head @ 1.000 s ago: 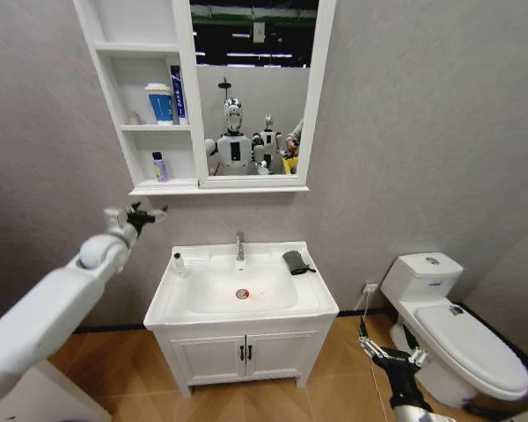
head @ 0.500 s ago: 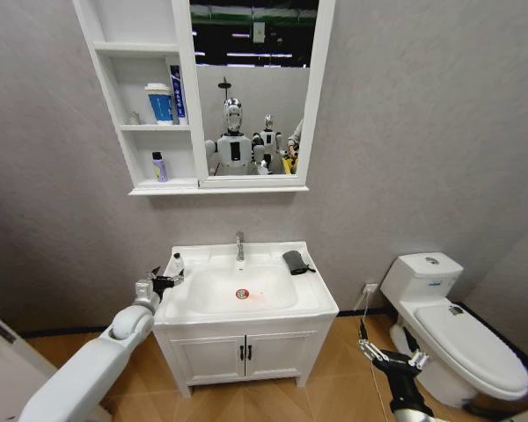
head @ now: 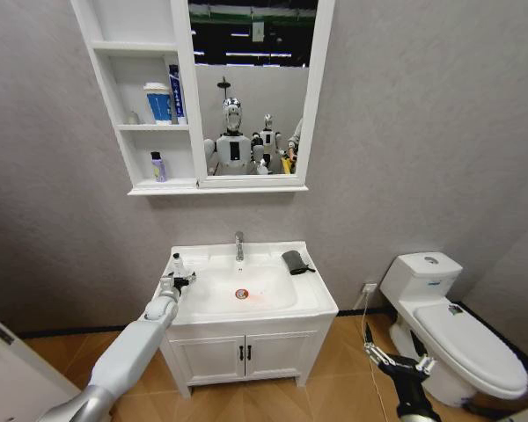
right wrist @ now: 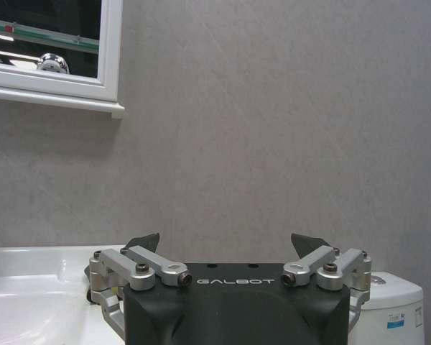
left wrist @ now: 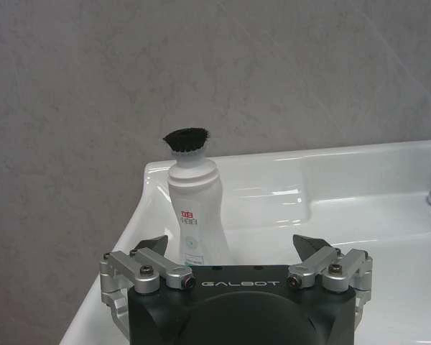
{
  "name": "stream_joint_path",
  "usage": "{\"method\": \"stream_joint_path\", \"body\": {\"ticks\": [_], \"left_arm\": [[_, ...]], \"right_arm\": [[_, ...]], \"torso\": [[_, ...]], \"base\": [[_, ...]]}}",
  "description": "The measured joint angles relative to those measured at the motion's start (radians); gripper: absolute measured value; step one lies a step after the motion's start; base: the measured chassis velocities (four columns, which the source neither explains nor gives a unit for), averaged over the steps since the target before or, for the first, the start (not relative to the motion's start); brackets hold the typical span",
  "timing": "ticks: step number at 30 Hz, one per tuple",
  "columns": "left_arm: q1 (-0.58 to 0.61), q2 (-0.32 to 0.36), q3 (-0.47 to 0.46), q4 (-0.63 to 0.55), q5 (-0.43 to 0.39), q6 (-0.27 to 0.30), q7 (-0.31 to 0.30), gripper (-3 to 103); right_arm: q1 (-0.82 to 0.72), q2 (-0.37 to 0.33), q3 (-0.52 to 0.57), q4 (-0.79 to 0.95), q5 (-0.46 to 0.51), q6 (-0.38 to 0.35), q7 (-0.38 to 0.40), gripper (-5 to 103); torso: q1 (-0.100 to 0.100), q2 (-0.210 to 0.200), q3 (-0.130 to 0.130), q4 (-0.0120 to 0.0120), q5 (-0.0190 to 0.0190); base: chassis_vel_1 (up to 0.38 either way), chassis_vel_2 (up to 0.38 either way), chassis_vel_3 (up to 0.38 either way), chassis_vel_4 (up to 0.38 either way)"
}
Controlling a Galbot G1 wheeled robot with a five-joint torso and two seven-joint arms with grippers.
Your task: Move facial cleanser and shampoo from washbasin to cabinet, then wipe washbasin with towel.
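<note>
The white rectangular ceramic washbasin (head: 246,303) with its rounded bowl, chrome tap (head: 239,245) and red-ringed drain (head: 242,294) tops a white two-door vanity (head: 245,356) at the middle of the head view. On the basin's rim at about ten o'clock from the drain stands a small white plastic bottle with a black cap (head: 176,263), upright and close to the back corner. The left gripper (head: 178,282) hovers over the rim just in front of that bottle, at about nine o'clock from the drain, its arm reaching up from the lower left. In the left wrist view the gripper (left wrist: 233,250) has its jaws spread wide, and the white bottle (left wrist: 192,210) stands just beyond them, nearer one fingertip than the other and not touched by either.

The small dark grey folded towel (head: 295,261) lies on the basin's rim at about two o'clock from the drain, well apart from the bottle.

The white wall-hung cabinet (head: 187,105) with its tall mirror panel hangs at twelve o'clock above the basin. Its middle shelf niche holds a white and blue cup-shaped container (head: 158,103) beside a tall blue tube (head: 173,91); the lowest niche holds a small lilac bottle with a dark cap (head: 158,166).

The right gripper (head: 399,363) hangs low at about four o'clock from the basin, in front of the white toilet (head: 453,330), with its jaws open and holding nothing, as the right wrist view (right wrist: 226,244) also shows.
</note>
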State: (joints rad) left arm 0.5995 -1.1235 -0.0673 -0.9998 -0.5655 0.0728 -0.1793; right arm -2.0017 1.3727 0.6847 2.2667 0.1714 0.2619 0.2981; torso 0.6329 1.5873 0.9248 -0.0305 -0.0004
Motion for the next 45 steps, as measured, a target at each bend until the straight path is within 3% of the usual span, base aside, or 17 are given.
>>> {"method": "stream_joint_path", "body": {"ticks": [4,12,19,23,24,26,27,28,32,36,37,38,40,41,43,44,45], "left_arm": [[-0.043,-0.037,-0.019,0.108,0.045,-0.043,0.007,98],[-0.091,-0.070,-0.032,0.206,0.074,-0.065,0.028,97],[-0.110,-0.079,-0.032,0.217,0.084,-0.075,0.068,66],[-0.104,-0.078,-0.031,0.210,0.089,-0.077,0.068,60],[-0.101,-0.077,-0.032,0.210,0.095,-0.082,0.068,49],[-0.100,-0.077,-0.033,0.210,0.098,-0.085,0.068,49],[-0.098,-0.076,-0.035,0.209,0.100,-0.088,0.066,38],[-0.097,-0.074,-0.035,0.203,0.100,-0.089,0.061,34],[-0.092,-0.063,-0.035,0.180,0.093,-0.085,0.042,31],[-0.052,0.015,-0.022,0.033,0.092,-0.068,0.025,30],[-0.027,0.059,-0.015,-0.060,0.088,-0.042,0.017,30],[-0.027,0.059,-0.015,-0.060,0.088,-0.042,0.017,30],[0.013,0.146,-0.009,-0.237,0.067,0.009,-0.010,30],[0.013,0.146,-0.009,-0.237,0.067,0.009,-0.010,30],[0.033,0.267,-0.012,-0.447,-0.002,0.062,-0.039,30],[0.033,0.267,-0.012,-0.447,-0.002,0.062,-0.039,30],[0.031,0.322,-0.014,-0.525,-0.043,0.088,-0.054,30]], "right_arm": [[0.000,0.003,0.002,-0.002,0.002,0.003,0.000,100],[0.001,0.009,0.001,-0.011,0.011,0.025,-0.013,100],[0.005,0.007,0.000,-0.014,0.012,0.026,-0.016,100],[0.006,0.007,-0.001,-0.014,0.014,0.031,-0.016,100],[0.006,0.008,-0.001,-0.013,0.015,0.034,-0.016,100],[0.005,0.008,-0.001,-0.013,0.016,0.036,-0.017,100],[0.003,0.008,0.000,-0.012,0.017,0.038,-0.017,100],[0.002,0.008,0.001,-0.012,0.017,0.040,-0.018,100],[0.002,0.007,0.002,-0.010,0.018,0.040,-0.018,100],[0.008,0.006,-0.003,-0.009,0.019,0.040,-0.018,100],[0.010,0.006,-0.006,-0.007,0.019,0.040,-0.018,100],[0.010,0.006,-0.006,-0.007,0.019,0.040,-0.018,100],[0.013,0.006,-0.008,-0.006,0.017,0.038,-0.018,100],[0.013,0.006,-0.008,-0.006,0.017,0.038,-0.018,100],[0.017,0.002,-0.009,-0.006,0.017,0.034,-0.019,100],[0.017,0.002,-0.009,-0.006,0.017,0.034,-0.019,100],[0.021,-0.001,-0.011,-0.005,0.016,0.031,-0.019,100]], "torso": [[0.000,0.000,0.000,0.0001,-0.0001],[0.000,0.000,0.000,0.0002,-0.0002],[0.000,0.000,0.000,0.0003,-0.0001],[0.000,0.000,0.000,0.0002,-0.0001],[0.000,0.000,0.000,0.0002,-0.0002],[0.000,0.000,0.000,0.0002,-0.0002],[0.000,0.000,0.000,0.0002,-0.0001],[0.000,0.000,0.000,0.0001,-0.0003],[0.000,0.000,0.000,0.0001,-0.0004],[0.000,0.000,0.000,0.0003,-0.0004],[0.000,0.000,0.000,0.0003,-0.0001],[0.000,0.000,0.000,0.0003,-0.0001],[0.000,0.000,0.000,0.0002,-0.0009],[0.000,0.000,0.000,0.0002,-0.0009],[0.000,0.000,0.000,0.0002,0.0003],[0.000,0.000,0.000,0.0002,0.0003],[0.000,0.000,0.000,0.0003,-0.0003]], "base": [[0.000,0.000,0.000,0.000],[0.000,0.000,0.000,0.000],[0.000,0.000,0.000,0.000],[0.000,0.000,0.000,0.000],[0.000,0.000,0.000,0.000],[0.000,0.000,0.000,0.000],[0.000,0.000,0.000,0.000],[0.000,0.000,0.000,0.000],[0.000,0.000,0.000,0.000],[0.000,0.000,0.000,0.000],[0.000,0.000,0.000,0.000],[0.000,0.000,0.000,0.000],[0.000,0.000,0.000,0.000],[0.000,0.000,0.000,0.000],[0.000,0.000,0.000,0.000],[0.000,0.000,0.000,0.000],[0.000,0.000,0.000,0.000]]}}
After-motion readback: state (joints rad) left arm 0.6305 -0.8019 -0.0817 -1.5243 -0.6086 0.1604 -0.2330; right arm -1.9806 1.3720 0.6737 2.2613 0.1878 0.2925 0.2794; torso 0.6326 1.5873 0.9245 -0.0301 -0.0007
